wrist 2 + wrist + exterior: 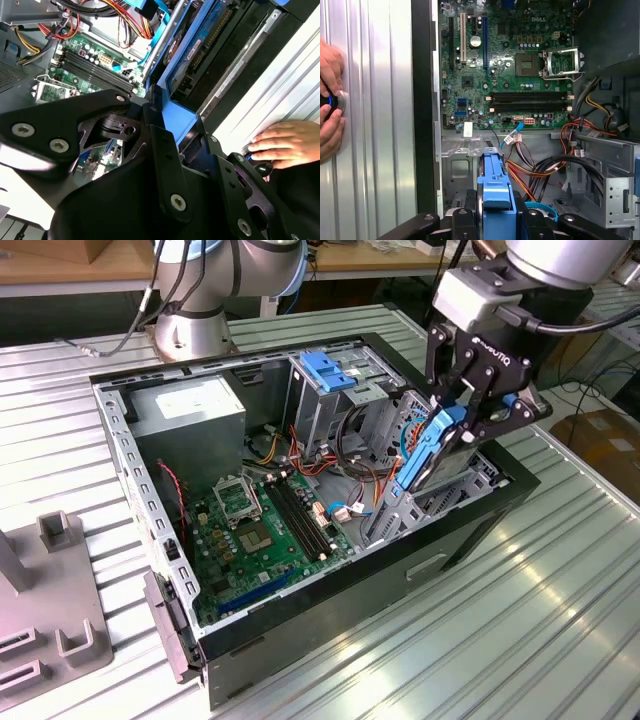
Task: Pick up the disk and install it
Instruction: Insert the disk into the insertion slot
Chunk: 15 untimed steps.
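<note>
The disk (428,458) is a flat grey drive in a light-blue rail frame. It stands tilted on edge at the exterior view's right end of the open computer case (330,590). Its lower end reaches down into the metal bay there. My gripper (475,415) is shut on its upper end, with the black fingers clamping the blue frame. In the first wrist view the blue frame (495,192) rises between my fingers (465,224), gripper (497,221). In the second wrist view the disk (200,47) runs away from my gripper (192,145) along the case wall.
Inside the case lie the green motherboard (260,530), a grey power-supply box (190,405), an upright metal cage with a blue top (330,370) and loose cables (545,170). A person's hand (330,107) rests on a knob on the ribbed table beside the case. A grey fixture (50,610) stands at the exterior view's left.
</note>
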Each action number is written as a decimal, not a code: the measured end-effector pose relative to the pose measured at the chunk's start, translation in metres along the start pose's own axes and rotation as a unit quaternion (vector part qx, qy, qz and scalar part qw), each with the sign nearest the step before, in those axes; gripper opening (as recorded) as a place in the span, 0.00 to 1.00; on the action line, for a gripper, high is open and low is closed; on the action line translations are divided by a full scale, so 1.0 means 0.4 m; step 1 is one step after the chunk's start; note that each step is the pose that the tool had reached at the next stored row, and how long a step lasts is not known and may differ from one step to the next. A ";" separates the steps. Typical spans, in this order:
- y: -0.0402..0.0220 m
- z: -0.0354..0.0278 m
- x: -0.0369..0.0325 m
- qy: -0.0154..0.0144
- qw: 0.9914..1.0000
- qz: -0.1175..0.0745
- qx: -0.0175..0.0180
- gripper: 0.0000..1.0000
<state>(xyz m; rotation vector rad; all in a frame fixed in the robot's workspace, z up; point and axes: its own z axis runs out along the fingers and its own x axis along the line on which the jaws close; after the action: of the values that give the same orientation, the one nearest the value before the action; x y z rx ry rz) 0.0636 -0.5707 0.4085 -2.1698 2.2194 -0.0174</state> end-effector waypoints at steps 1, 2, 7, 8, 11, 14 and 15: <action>0.000 0.008 0.000 0.000 1.000 0.000 0.000 0.37; 0.000 0.012 0.000 0.000 1.000 0.000 0.000 0.37; 0.002 0.045 0.001 0.000 1.000 0.000 0.000 0.37; 0.002 0.051 0.001 0.000 1.000 0.000 0.000 0.37; 0.002 0.064 0.001 0.000 1.000 0.000 0.000 0.37; 0.003 0.075 0.002 0.000 1.000 0.000 0.000 0.37; 0.003 0.080 0.002 0.000 1.000 0.000 0.000 0.37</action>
<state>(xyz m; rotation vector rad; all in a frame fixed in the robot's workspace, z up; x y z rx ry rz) 0.0636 -0.5708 0.3767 -2.1699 2.2194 -0.0175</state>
